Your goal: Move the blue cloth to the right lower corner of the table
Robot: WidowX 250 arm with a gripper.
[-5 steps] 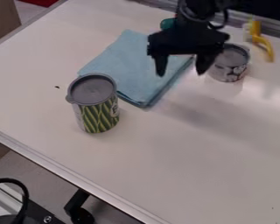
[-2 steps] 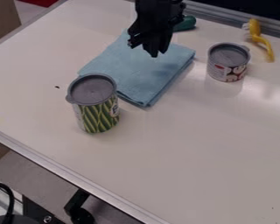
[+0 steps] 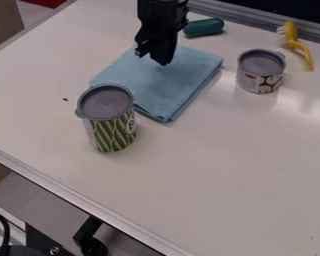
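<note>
The black gripper [image 3: 157, 54] hangs over the upper part of the blue cloth [image 3: 161, 85], turned side-on to the camera. The folded cloth lies flat on the white table in the upper middle of the view, its top left part hidden behind the gripper. Whether gripper and cloth touch, I cannot tell.
A green-striped can with a grey lid [image 3: 108, 119] stands close to the cloth's lower left edge. Right of the cloth is a smaller can [image 3: 261, 71]. Behind lie a dark green object [image 3: 204, 27] and a yellow-handled brush [image 3: 296, 43]. A metal rim [image 3: 76, 203] edges the table.
The gripper has turned from a front-on, spread view to side-on and shifted left and somewhat down over the cloth. The cloth and cans have stayed in place.
</note>
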